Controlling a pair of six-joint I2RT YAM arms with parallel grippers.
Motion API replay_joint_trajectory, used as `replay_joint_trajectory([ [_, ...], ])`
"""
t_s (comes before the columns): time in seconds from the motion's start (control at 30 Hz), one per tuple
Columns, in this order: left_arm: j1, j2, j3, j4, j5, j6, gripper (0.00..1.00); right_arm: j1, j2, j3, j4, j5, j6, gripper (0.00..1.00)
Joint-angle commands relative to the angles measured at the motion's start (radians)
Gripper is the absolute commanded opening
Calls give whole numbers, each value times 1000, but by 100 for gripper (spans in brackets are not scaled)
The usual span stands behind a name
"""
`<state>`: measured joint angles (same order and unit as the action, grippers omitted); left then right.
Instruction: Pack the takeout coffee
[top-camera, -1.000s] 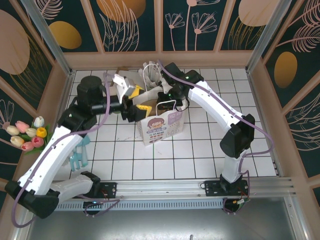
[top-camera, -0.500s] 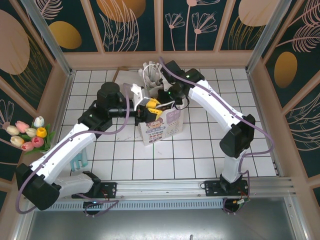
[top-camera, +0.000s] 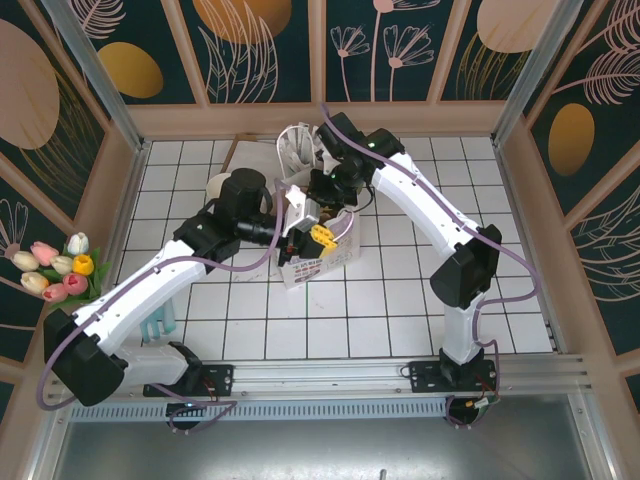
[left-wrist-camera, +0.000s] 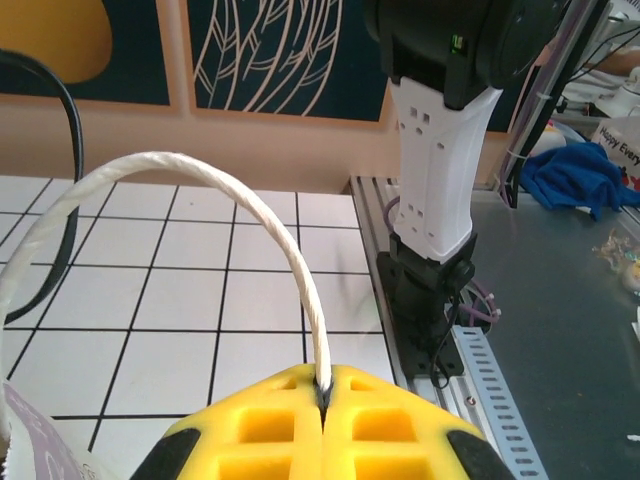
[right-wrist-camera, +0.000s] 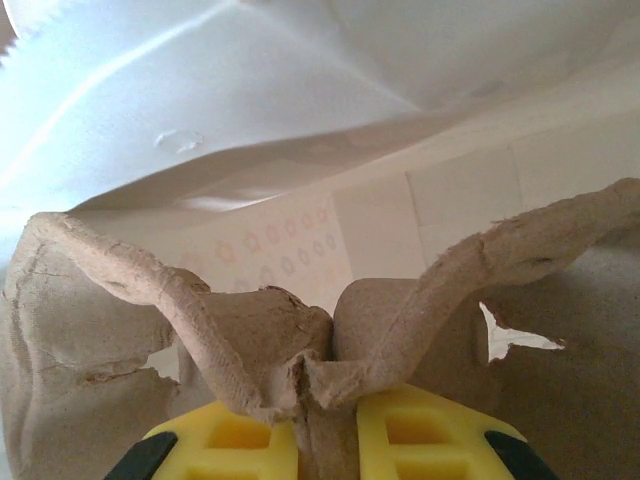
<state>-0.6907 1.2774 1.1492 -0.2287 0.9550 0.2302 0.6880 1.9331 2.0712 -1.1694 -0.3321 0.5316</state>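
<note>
The takeout coffee is hidden from us. We judge that it rides in the carrier described below, but we cannot confirm this.

Top external view: The printed paper bag (top-camera: 322, 262) stands on the tiled counter (top-camera: 400, 310) between the two arms. The left end effector (top-camera: 320, 236) sits at the bag's near top edge. The right arm (top-camera: 420, 215) reaches down to the bag mouth from the far side.

Left wrist view: The yellow fingers are pressed together with the white rope handle (left-wrist-camera: 270, 215) pinched in the seam between them. The handle arches up and away to the left.

Right wrist view: The right end effector (right-wrist-camera: 330, 425) is clamped on a raised ridge of a brown pulp carrier (right-wrist-camera: 250, 340). White bag wall (right-wrist-camera: 300, 100) surrounds the carrier, so the carrier is at or inside the mouth.

Task status, as we judge it: insertion is under way with the bag steadied. Remaining steps are to seat the carrier on the bag floor, release it, withdraw the right arm and free the handle.
</note>
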Motion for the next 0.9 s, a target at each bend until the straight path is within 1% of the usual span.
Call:
replay_joint_trajectory([
  [0.0, -26, 35, 57, -46, 32, 43, 0, -2, 23, 23, 8, -61, 84, 12],
  [0.1, -35, 85, 115, -138, 63, 88, 0, -11, 39, 64, -6, -94, 96, 12],
  [0.17, -34, 81, 124, -164, 57, 109, 1, -16, 36, 65, -15, -92, 94, 12],
  [0.23, -34, 55, 122, -178, 60, 148, 1, -17, 30, 36, -10, -70, 91, 11],
  [0.33, -35, 3, 130, -208, 68, 213, 6, -14, 8, -40, 29, -37, 88, 11],
  [0.4, -35, -36, 125, -194, 57, 220, 8, -13, -15, -94, 61, -16, 86, 11],
  [0.43, -34, -54, 113, -170, 37, 208, 12, -13, -27, -113, 69, -4, 80, 11],
  [0.47, -33, -70, 99, -141, 15, 191, 17, -12, -34, -125, 70, 9, 72, 11],
  [0.5, -33, -87, 81, -108, -22, 170, 34, -9, -41, -132, 66, 28, 61, 11],
  [0.53, -31, -103, 64, -74, -73, 141, 55, -4, -44, -134, 61, 45, 45, 11],
  [0.57, -25, -118, 51, -44, -117, 116, 64, 1, -48, -137, 58, 57, 32, 11],
  [0.6, -10, -136, 37, -8, -154, 86, 69, 7, -51, -141, 54, 67, 19, 11],
  [0.67, 58, -173, 6, 84, -186, -2, 88, 14, -58, -147, 57, 79, 1, 11],
  [0.7, 106, -188, -8, 140, -212, -65, 96, 19, -62, -150, 61, 83, -9, 11],
  [0.73, 155, -198, -18, 191, -272, -132, 99, 21, -67, -155, 66, 87, -18, 11],
  [0.77, 183, -196, -18, 213, -355, -178, 98, 25, -69, -155, 69, 90, -26, 11],
  [0.8, 200, -180, 0, 210, -471, -217, 98, 29, -72, -155, 72, 98, -34, 11],
  [0.87, 210, -111, 71, 139, -627, -245, 99, 31, -76, -159, 78, 108, -53, 11],
])
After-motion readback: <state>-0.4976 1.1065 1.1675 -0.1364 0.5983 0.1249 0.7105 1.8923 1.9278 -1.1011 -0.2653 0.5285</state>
